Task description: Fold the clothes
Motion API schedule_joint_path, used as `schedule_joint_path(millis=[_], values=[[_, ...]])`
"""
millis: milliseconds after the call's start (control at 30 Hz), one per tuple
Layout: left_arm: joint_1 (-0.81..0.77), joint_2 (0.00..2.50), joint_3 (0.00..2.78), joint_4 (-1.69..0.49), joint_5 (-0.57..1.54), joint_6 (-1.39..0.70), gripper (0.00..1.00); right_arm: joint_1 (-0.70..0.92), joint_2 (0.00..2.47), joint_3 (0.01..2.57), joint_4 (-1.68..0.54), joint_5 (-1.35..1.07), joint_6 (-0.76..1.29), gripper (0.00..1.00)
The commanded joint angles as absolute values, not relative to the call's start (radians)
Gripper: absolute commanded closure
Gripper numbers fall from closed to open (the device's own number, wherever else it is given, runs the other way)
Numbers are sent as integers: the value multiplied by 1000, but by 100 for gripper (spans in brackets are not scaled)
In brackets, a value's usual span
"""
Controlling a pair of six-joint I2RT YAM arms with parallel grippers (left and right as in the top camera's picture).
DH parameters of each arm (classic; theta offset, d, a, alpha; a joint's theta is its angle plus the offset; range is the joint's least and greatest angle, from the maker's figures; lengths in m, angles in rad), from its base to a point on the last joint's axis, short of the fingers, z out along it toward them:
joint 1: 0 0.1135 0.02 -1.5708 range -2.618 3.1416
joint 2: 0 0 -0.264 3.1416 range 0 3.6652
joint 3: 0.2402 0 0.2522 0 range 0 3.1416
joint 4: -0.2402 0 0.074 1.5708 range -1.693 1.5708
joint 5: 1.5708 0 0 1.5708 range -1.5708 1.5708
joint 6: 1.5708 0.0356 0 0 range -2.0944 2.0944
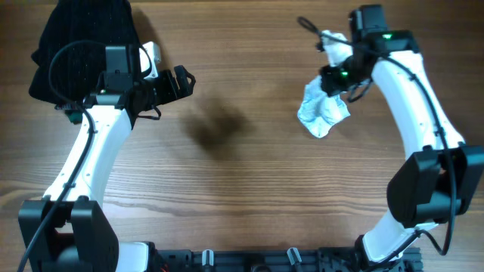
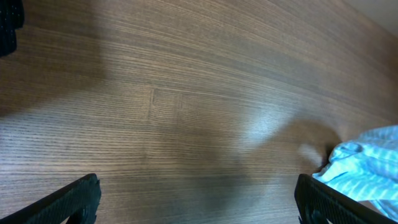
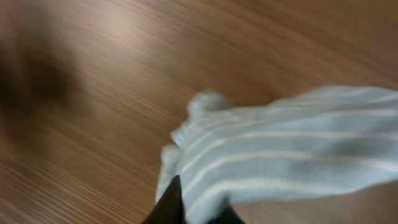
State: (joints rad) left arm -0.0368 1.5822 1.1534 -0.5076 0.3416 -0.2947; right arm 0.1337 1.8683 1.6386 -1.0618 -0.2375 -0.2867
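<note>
In the air above the far right part of the brown wooden worktop (image 1: 249, 196), the small pale blue-white garment of thin, finely striped fabric (image 1: 321, 115) hangs from the right gripper.

The right gripper (image 1: 333, 78) holds the cloth up, well above the worktop. In the right wrist view the striped fabric (image 3: 280, 155) drapes over a dark finger at the bottom of the frame. The jaws are nearly shut, pinching the cloth.

The left gripper (image 2: 198, 183) is spread wide with nothing in it, above bare wood near the far left of the worktop. A black knit garment (image 1: 79, 41) lies in the far left corner, just behind that arm.
</note>
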Motion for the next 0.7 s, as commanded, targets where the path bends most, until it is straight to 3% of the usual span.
schedule_joint_path(millis=[0,33,67,100,133,333,667], values=[[-37,1586,1174,-498,339,-292,0,235,1884,1644,-1002,-368,-218,76],[-37,1586,1174,-497,339,-292,0,262,1884,1644,-982,-368,-199,66],[-37,1586,1174,-497,339,-292,0,286,1884,1644,-962,-368,-183,48],[-37,1586,1174,-497,339,-292,0,308,1884,1644,-940,-368,-159,20],[-37,1586,1174,-497,339,-292,0,327,1884,1644,-918,-368,-133,2],[-37,1586,1174,-497,339,-292,0,360,1884,1644,-857,-368,-47,0],[-90,1586,1174,-489,433,-155,0,186,1883,1644,-973,-364,64,0]])
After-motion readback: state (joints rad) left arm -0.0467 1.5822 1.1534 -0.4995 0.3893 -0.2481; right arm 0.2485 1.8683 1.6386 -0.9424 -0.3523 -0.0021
